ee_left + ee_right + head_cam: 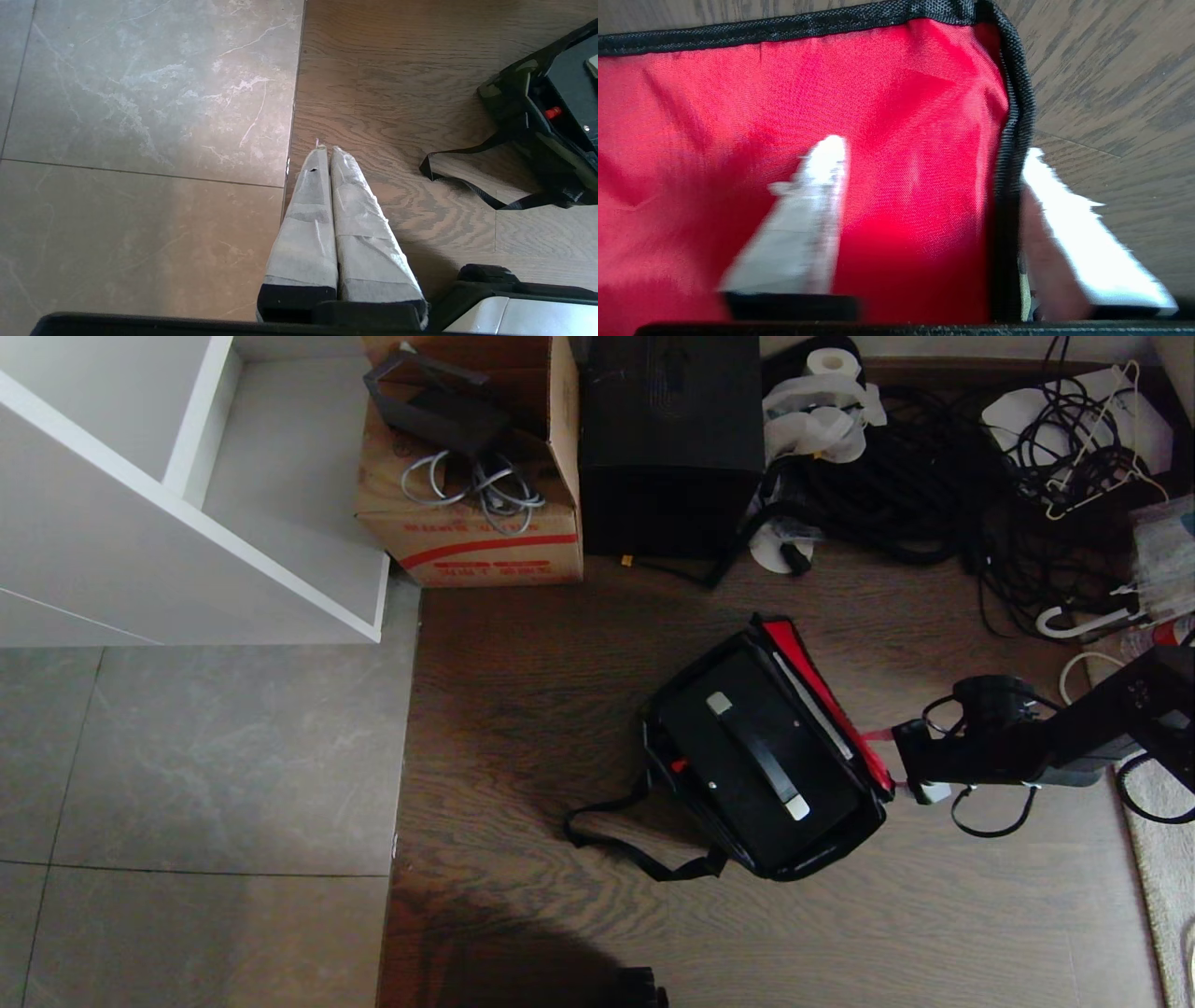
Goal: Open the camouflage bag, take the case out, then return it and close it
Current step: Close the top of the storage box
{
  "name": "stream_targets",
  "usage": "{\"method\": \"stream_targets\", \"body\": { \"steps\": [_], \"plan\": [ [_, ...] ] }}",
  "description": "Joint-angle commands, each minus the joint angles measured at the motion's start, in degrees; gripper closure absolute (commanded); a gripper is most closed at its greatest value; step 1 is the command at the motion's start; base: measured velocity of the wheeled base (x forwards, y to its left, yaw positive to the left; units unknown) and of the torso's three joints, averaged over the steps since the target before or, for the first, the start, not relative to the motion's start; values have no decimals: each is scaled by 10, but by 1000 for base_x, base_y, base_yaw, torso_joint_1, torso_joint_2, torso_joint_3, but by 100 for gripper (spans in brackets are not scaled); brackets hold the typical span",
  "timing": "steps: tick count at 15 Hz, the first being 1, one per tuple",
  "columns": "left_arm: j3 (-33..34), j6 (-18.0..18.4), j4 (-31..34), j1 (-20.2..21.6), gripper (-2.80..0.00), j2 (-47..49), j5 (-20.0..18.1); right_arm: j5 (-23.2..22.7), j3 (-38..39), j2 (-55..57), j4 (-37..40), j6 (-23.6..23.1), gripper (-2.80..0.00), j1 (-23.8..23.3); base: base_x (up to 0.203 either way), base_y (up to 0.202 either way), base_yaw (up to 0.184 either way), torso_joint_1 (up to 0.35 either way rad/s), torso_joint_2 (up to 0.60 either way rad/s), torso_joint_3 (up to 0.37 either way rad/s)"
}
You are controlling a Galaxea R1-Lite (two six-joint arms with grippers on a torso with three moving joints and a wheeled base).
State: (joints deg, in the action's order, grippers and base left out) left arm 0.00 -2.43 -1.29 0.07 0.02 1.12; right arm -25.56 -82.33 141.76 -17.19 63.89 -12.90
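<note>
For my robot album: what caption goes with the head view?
Right gripper at the open bag's red lid, case inside.

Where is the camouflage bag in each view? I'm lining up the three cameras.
Head view: the bag lies open on the wood floor, right of centre, the case inside it.
Left wrist view: one corner of the bag shows at the right edge.
Right wrist view: only its red lid lining shows, its black edge between the right gripper fingers.
Shared landmark: the wood floor.
</note>
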Motion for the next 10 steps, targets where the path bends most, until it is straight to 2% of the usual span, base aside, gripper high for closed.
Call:
{"method": "stream_targets", "body": {
  "steps": [1,7,8,10],
  "plan": [
    [6,0,0,0,0,0,0,-1,-2,1,-2,1,0,0,0,0,0,0,0,0],
    [6,0,0,0,0,0,0,2,9,-62,0,-17,0,-7,0,0,0,0,0,0],
    [6,0,0,0,0,0,0,2,30,-84,3,-43,0,-10,0,0,0,0,0,0],
    [6,0,0,0,0,0,0,3,82,-122,5,-124,0,-12,0,0,0,0,0,0]
  ]
}}
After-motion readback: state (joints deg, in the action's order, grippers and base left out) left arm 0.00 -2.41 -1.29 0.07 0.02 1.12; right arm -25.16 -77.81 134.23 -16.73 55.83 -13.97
